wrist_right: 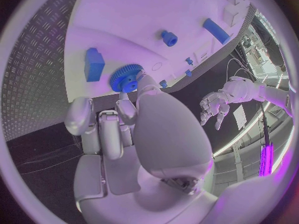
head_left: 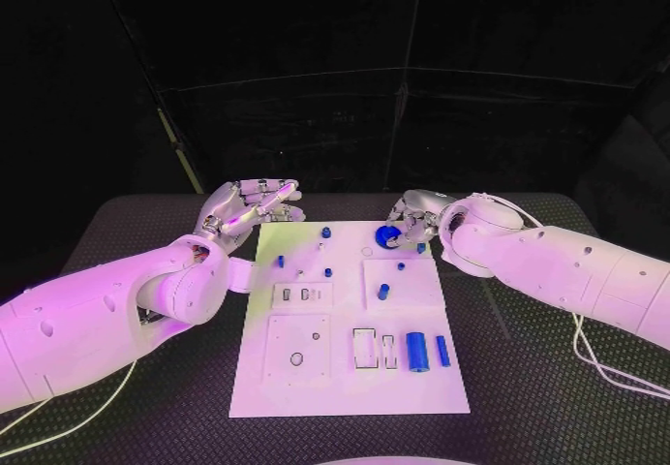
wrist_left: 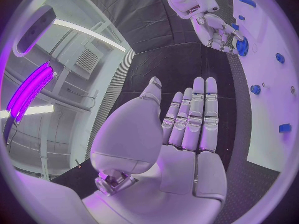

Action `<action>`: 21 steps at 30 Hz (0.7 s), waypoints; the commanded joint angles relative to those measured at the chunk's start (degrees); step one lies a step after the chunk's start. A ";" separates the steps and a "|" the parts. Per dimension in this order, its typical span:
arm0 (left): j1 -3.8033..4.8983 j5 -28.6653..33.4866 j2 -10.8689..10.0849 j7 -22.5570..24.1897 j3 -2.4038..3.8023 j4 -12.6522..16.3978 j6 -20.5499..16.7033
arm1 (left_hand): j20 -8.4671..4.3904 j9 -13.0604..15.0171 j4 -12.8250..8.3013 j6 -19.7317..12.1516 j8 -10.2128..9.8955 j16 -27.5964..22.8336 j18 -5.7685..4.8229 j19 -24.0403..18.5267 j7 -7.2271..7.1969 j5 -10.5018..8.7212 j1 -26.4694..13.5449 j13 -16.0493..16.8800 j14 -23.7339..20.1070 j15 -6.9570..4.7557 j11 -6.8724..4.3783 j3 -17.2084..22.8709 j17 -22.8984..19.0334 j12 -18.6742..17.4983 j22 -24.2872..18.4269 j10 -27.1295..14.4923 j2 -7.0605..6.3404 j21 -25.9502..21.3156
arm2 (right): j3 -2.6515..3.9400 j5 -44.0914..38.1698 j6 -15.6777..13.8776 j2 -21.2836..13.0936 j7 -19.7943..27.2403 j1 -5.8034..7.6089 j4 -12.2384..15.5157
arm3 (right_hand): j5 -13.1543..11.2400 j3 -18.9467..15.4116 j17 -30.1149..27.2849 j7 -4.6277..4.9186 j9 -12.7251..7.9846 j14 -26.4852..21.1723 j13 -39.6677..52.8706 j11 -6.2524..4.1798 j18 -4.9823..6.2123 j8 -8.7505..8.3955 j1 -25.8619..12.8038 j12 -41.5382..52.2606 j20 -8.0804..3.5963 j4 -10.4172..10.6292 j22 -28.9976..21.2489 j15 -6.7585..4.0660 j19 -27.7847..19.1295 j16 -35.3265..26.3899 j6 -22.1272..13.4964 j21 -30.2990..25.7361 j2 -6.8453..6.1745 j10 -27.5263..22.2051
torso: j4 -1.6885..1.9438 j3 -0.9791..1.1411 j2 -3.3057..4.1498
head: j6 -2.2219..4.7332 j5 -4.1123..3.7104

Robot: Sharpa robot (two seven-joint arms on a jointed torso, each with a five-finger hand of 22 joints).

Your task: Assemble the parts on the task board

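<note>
- Right robot hand [head_left: 413,219] pinches a blue gear [head_left: 391,235] at the task board's [head_left: 350,387] far right corner.
- Left robot hand [head_left: 252,206] hovers past the far left corner, fingers spread, holding nothing.

– What are the arms like?
– Smooth white shells, rounded, with small dark dots, maybe screws. Thin pale cables trail from both.
– And each robot hand [head_left: 252,208]?
– Silver, jointed fingers.
</note>
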 commanded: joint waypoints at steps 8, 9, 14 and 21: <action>0.06 -0.19 0.18 0.27 0.06 -0.02 0.80 | 0.16 -0.06 0.03 0.36 -0.27 -0.31 0.76 0.29 -0.13 -0.23 0.32 -0.06 0.19 0.26 0.04 -0.31 0.07 -0.24 -0.07 0.34 0.39 -0.29 | -0.05 -4.02 0.23 0.70 -0.27 0.02 -0.51 | -1.42 1.24 5.71 -0.35 0.34 4.16 3.61 -0.43 -0.58 1.91 1.87 3.26 -0.04 -1.60 0.94 0.15 0.73 0.71 2.20 0.73 2.22 2.11 | 0.05 0.01 -0.01 | -0.22 -0.02; 0.06 -0.19 0.18 0.27 0.06 -0.03 0.80 | 0.16 -0.06 0.03 0.36 -0.27 -0.31 0.76 0.29 -0.13 -0.23 0.32 -0.06 0.19 0.26 0.04 -0.31 0.07 -0.24 -0.07 0.34 0.39 -0.29 | -0.05 -4.33 -0.01 0.71 -0.25 0.02 -0.49 | -1.83 1.49 5.80 -0.48 0.42 4.17 4.17 -0.54 -0.61 2.24 2.02 3.73 -0.08 -1.75 1.08 0.07 0.81 0.75 2.84 0.81 2.53 2.44 | 0.05 0.01 -0.01 | -0.22 -0.02; 0.06 -0.19 0.15 0.25 0.06 -0.03 0.87 | 0.16 -0.06 0.03 0.36 -0.27 -0.31 0.76 0.29 -0.13 -0.23 0.32 -0.06 0.19 0.26 0.04 -0.31 0.07 -0.24 -0.07 0.34 0.39 -0.29 | -0.05 -5.44 -2.00 0.66 0.56 0.01 -0.28 | -4.90 4.25 6.38 -1.75 0.85 4.28 7.23 -1.67 -0.79 4.01 4.10 6.20 -0.79 -3.33 2.26 -0.83 1.50 0.99 6.84 1.40 4.57 4.28 | 0.00 0.02 -0.02 | -0.30 0.04; 0.05 -0.19 0.14 0.24 0.06 0.00 1.24 | 0.16 -0.06 0.00 0.53 -0.40 -0.53 0.78 0.31 -0.21 -0.23 0.31 -0.05 0.22 0.23 -0.03 -0.46 0.18 -0.40 -0.18 0.54 0.49 -0.40 | -0.05 -6.01 -7.02 0.29 2.50 -0.04 1.59 | -4.25 7.14 7.16 -2.32 0.68 4.44 8.85 -2.22 -1.12 4.22 5.12 7.34 -1.46 -4.83 3.82 -1.39 2.44 1.32 8.38 2.17 5.02 5.16 | 0.08 0.03 -0.04 | -0.16 0.24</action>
